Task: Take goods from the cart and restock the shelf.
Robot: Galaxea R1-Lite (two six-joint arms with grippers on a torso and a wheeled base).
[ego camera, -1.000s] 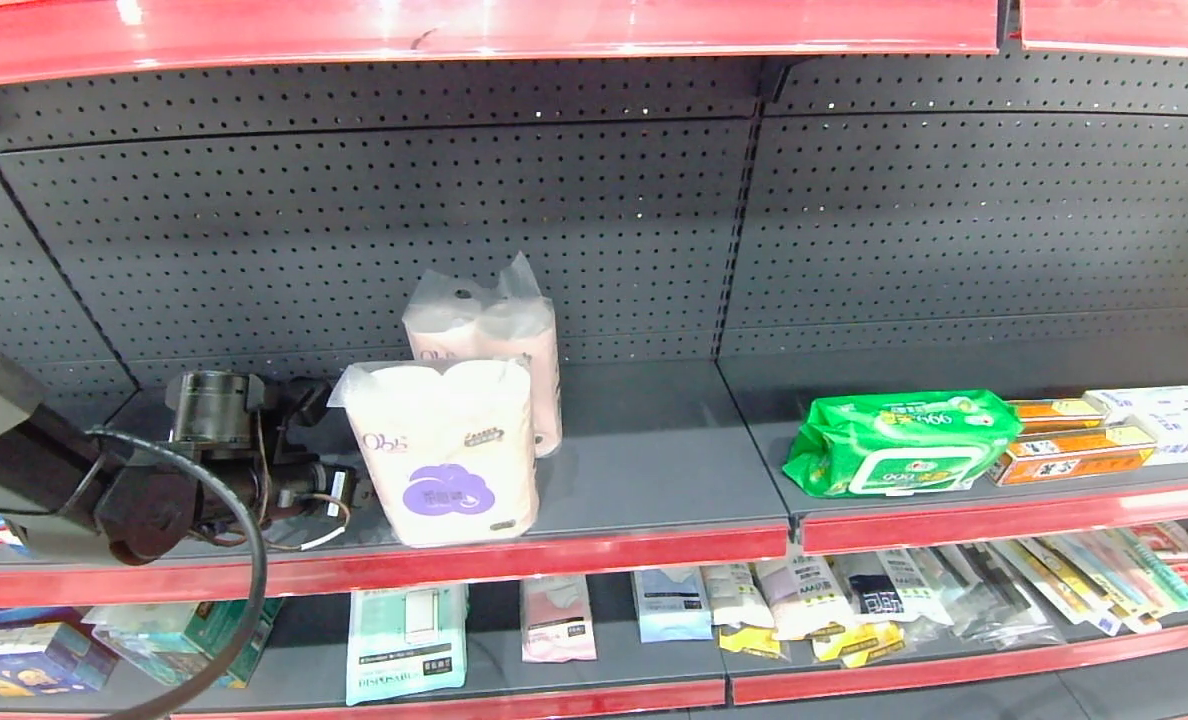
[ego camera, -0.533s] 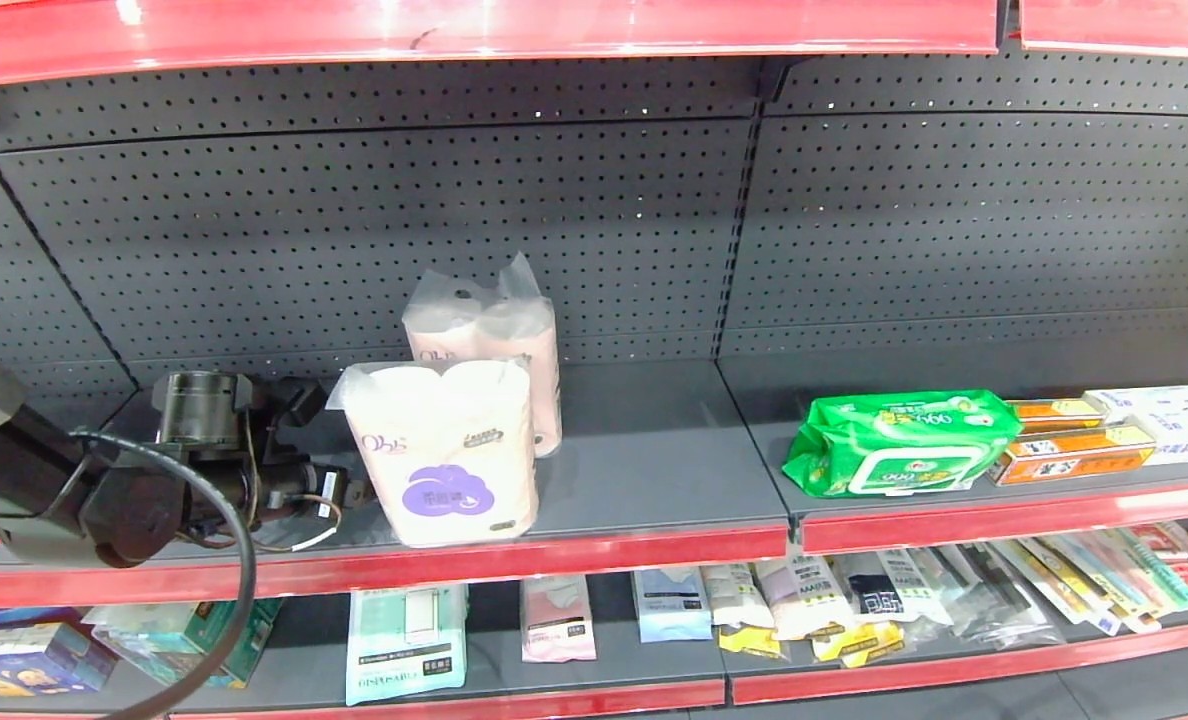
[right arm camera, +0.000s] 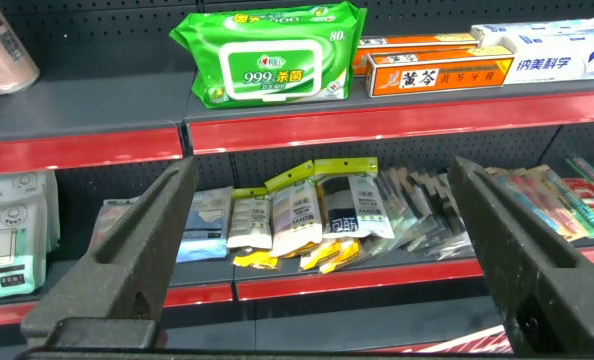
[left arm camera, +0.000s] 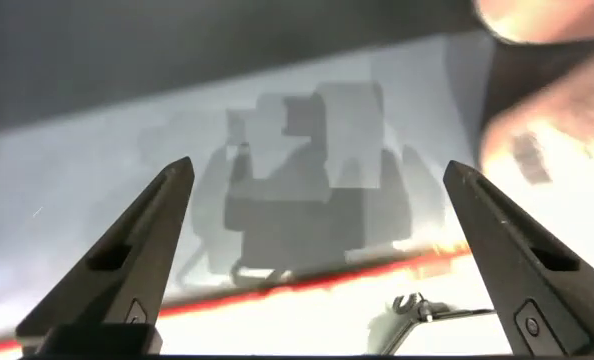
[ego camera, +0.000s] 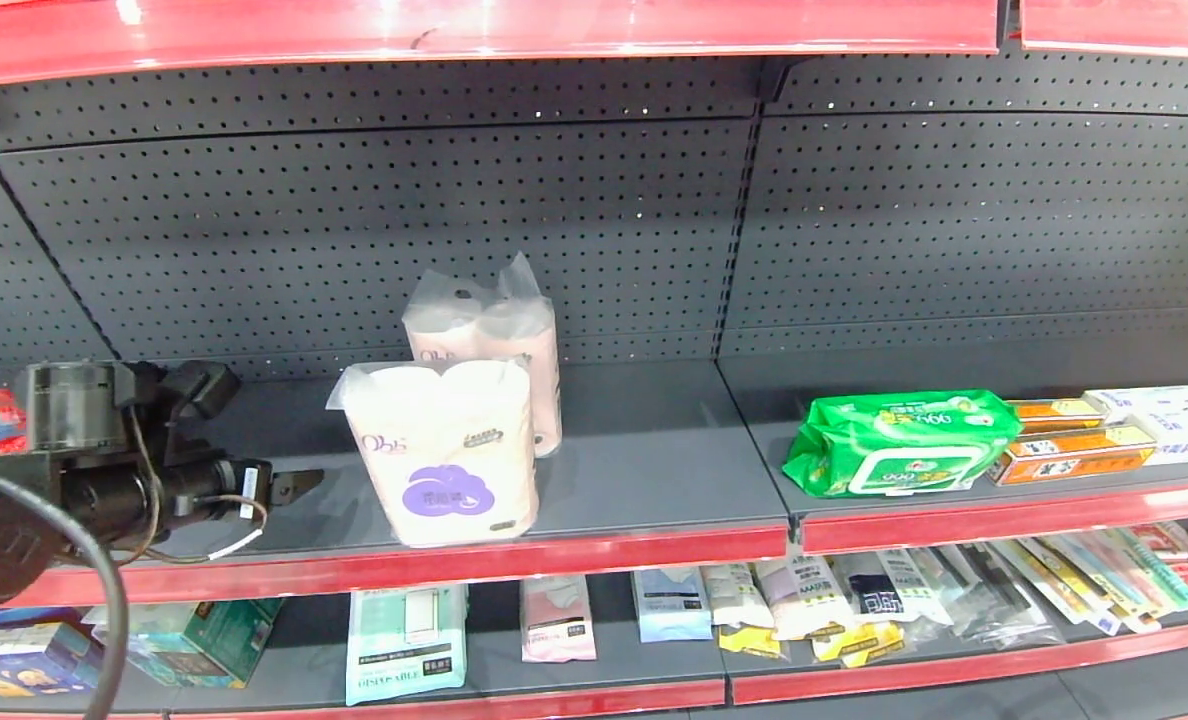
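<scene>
Left hand wide, empty, at shelf front-left edge; upright pack nearby, bare shelf rightward; right hand wide.

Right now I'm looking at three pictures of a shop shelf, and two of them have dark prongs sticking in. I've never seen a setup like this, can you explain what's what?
This is a two-armed robot facing a store shelf. The wide picture comes from a camera on its head. The other two come from cameras on its wrists, and the dark prongs are gripper fingers.

The left gripper is open and holds nothing; it sits low over the shelf's left end. The right gripper is also open and empty. It faces a green pack of wipes, with sachets one level lower.

Two packs of toilet rolls stand on the shelf: a white pack with a purple label in front and a pink pack behind it. To the right lie the wipes and some orange boxes.
</scene>
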